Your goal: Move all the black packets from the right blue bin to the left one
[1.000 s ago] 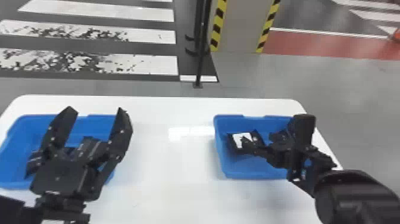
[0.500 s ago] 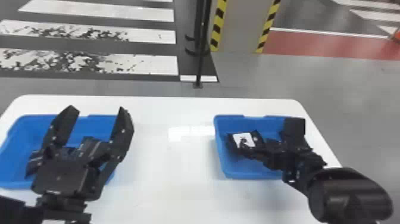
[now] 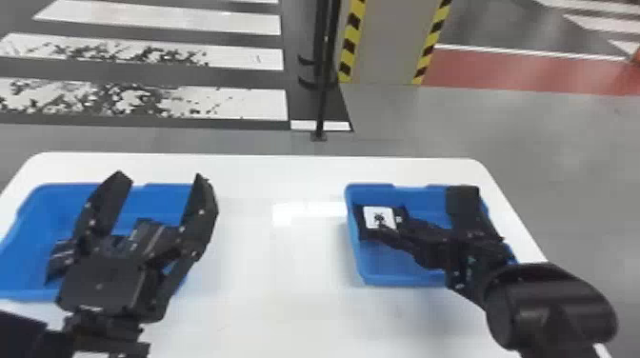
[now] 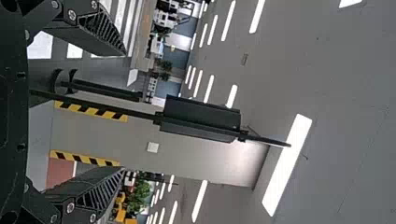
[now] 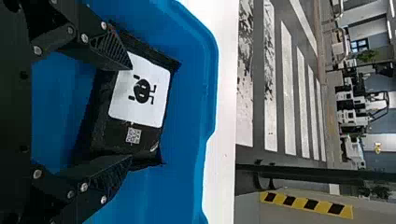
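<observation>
Well, left claw [image 3: 159, 176] and right claw [image 3: 421, 209] both spread, white table [image 3: 266, 295] below, striped floor [image 3: 247, 102] and grey pillar [image 3: 390, 43] beyond.

White pictogram label [image 5: 156, 112] and square code [image 5: 133, 136] on a black packet [image 5: 105, 135], right wrist view's left half, yellow-and-black warning stripes [image 3: 352, 44] on a pillar [image 3: 390, 45], head view's top

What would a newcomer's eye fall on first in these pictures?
Probably the left claw, spread wide before the left blue bin. Next, the white label on a black packet in the right blue bin, framed by the open right claw. Beyond the table, yellow-and-black stripes edge a pillar.
</observation>
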`<move>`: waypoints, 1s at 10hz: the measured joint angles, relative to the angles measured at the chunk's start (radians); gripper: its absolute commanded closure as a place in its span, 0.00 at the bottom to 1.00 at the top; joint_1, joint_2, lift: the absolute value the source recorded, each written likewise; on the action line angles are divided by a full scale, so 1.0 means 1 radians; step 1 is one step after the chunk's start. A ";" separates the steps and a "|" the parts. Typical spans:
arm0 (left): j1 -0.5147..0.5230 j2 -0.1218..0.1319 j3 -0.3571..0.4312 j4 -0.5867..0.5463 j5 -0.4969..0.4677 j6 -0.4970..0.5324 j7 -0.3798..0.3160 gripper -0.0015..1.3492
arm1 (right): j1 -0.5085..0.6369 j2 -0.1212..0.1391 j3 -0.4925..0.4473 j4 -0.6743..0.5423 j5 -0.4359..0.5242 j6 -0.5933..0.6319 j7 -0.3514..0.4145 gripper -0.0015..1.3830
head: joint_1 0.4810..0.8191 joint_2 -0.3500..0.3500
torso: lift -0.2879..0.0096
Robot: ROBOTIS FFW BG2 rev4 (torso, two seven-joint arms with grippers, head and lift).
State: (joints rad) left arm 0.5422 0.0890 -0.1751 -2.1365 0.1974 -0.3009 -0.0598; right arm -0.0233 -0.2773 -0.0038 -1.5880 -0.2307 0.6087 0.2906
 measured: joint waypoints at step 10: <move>0.008 -0.005 0.014 0.000 -0.006 -0.009 0.000 0.14 | 0.048 0.010 -0.004 -0.024 -0.207 -0.104 -0.039 0.90 | 0.63 0.36 | 0.50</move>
State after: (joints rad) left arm 0.5498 0.0843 -0.1615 -2.1365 0.1914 -0.3103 -0.0598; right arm 0.0249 -0.2669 -0.0083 -1.6117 -0.4372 0.5050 0.2520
